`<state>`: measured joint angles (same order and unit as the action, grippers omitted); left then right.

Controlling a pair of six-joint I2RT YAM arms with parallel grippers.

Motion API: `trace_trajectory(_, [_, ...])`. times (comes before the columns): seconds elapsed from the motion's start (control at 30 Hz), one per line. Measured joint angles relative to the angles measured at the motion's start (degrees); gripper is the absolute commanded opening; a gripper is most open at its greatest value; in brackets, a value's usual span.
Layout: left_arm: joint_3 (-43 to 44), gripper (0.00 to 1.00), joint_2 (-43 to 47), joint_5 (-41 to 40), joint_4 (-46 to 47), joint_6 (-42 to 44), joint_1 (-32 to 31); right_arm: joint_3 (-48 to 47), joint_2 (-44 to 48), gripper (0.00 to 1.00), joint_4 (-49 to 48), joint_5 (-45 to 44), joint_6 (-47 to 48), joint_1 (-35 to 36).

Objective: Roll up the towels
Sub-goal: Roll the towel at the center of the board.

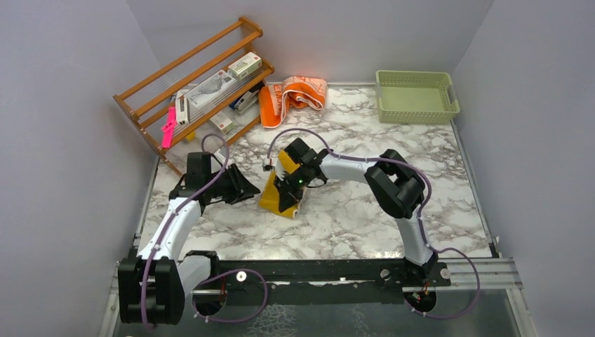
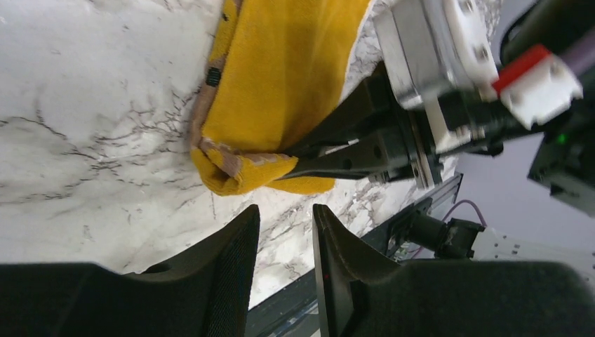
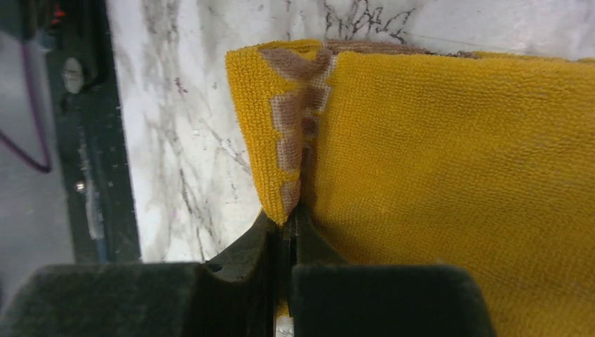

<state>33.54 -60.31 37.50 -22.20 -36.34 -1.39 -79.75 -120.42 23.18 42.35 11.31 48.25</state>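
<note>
The mustard-yellow towel point(image 1: 271, 191) lies partly folded on the marble table, left of centre. My right gripper point(image 1: 288, 202) is shut on a folded-over corner of it; in the right wrist view the jaws point(image 3: 291, 216) pinch the turned edge with its brown trim while the rest of the yellow towel point(image 3: 449, 161) spreads to the right. My left gripper point(image 1: 254, 191) hovers just left of the towel, open with nothing between its fingers point(image 2: 231, 260). The yellow towel point(image 2: 281, 77) sits just beyond the left fingertips. The orange and peach towel point(image 1: 295, 97) lies crumpled at the back.
A wooden rack point(image 1: 196, 84) with boxes and a pink item stands at the back left. A pale green basket point(image 1: 415, 97) sits at the back right. Grey walls close in the table on three sides. A black rail point(image 1: 316, 270) runs along the near edge.
</note>
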Motion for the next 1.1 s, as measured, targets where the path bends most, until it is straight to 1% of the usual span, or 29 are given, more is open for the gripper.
trace_trajectory(0.1, [-1.31, 0.33, 1.16, -0.02, 1.16, -1.73, -1.84, -2.56, -3.06, 0.01, 2.34, 6.45, -0.79, -1.53])
trace_trajectory(0.2, [-3.48, 0.27, 1.4, -0.02, 3.82, -3.87, -3.78, -4.42, -5.64, 0.01, 4.33, 11.58, -1.27, -2.62])
trace_trajectory(0.23, [-4.68, 0.25, 1.29, -0.04, 5.09, -4.83, -4.68, -4.81, -6.38, 0.01, 4.76, 13.07, -1.6, -2.93])
trace_trajectory(0.3, [-6.38, 0.16, 0.72, -0.07, 7.39, -6.49, -6.19, -5.33, -7.65, 0.01, 5.38, 15.76, -2.14, -3.58])
trace_trajectory(0.37, [-7.48, 0.11, -0.83, -0.33, 9.97, -7.91, -7.96, -5.4, -8.39, 0.01, 5.75, 17.38, -2.58, -4.0])
trace_trajectory(0.47, [-7.8, 0.07, -4.2, -0.63, 13.53, -9.2, -10.23, -5.44, -9.2, 0.01, 6.21, 19.12, -3.34, -4.35])
trace_trajectory(0.57, [-7.8, 0.01, -7.32, -0.92, 16.85, -9.7, -11.61, -5.7, -9.75, 0.01, 6.73, 20.13, -3.74, -4.5])
trace_trajectory(0.7, [-7.8, 0.0, -12.26, -1.97, 19.91, -9.25, -11.87, -5.84, -9.88, 0.01, 6.99, 20.33, -3.89, -4.57])
trace_trajectory(0.73, [-7.8, 0.0, -13.49, -2.34, 20.33, -9.03, -11.87, -5.84, -9.88, 0.03, 7.02, 20.33, -4.0, -4.57])
trace_trajectory(0.77, [-7.78, 0.0, -14.67, -2.78, 20.59, -8.76, -11.87, -5.84, -9.88, 0.09, 7.02, 20.26, -4.04, -4.57])
trace_trajectory(0.8, [-7.78, 0.0, -15.5, -3.3, 20.74, -8.48, -11.87, -5.84, -9.88, 0.18, 7.02, 20.11, -4.11, -4.57])
trace_trajectory(0.83, [-7.78, 0.0, -16.15, -3.65, 20.96, -8.17, -11.87, -5.84, -9.81, 0.34, 7.06, 19.85, -4.26, -4.57])
trace_trajectory(0.9, [-7.78, 0.0, -16.87, -4.37, 21.53, -7.65, -11.87, -5.53, -9.11, 0.8, 7.23, 19.3, -5.53, -4.44])
trace_trajectory(0.93, [-7.8, 0.0, -16.98, -4.63, 21.77, -7.5, -11.87, -4.87, -7.98, 0.97, 7.23, 18.84, -6.71, -4.31])
trace_trajectory(0.97, [-7.8, 0.0, -17.0, -4.85, 21.94, -7.34, -11.87, -3.74, -5.95, 1.0, 7.04, 18.43, -7.67, -3.87])
trace_trajectory(1.0, [-7.8, 0.0, -17.03, -5.05, 22.14, -7.21, -11.87, -2.12, -2.99, 1.0, 6.4, 16.52, -7.89, -3.1])
trace_trajectory(1.07, [-7.85, 0.0, -17.07, -5.53, 22.8, -6.93, -11.89, 2.19, 3.96, 1.0, 3.17, 6.29, -6.54, -0.37])
trace_trajectory(1.1, [-7.91, 0.0, -17.14, -5.7, 23.06, -6.8, -11.89, 4.17, 6.62, 0.98, 1.33, 2.32, -6.21, 0.57])
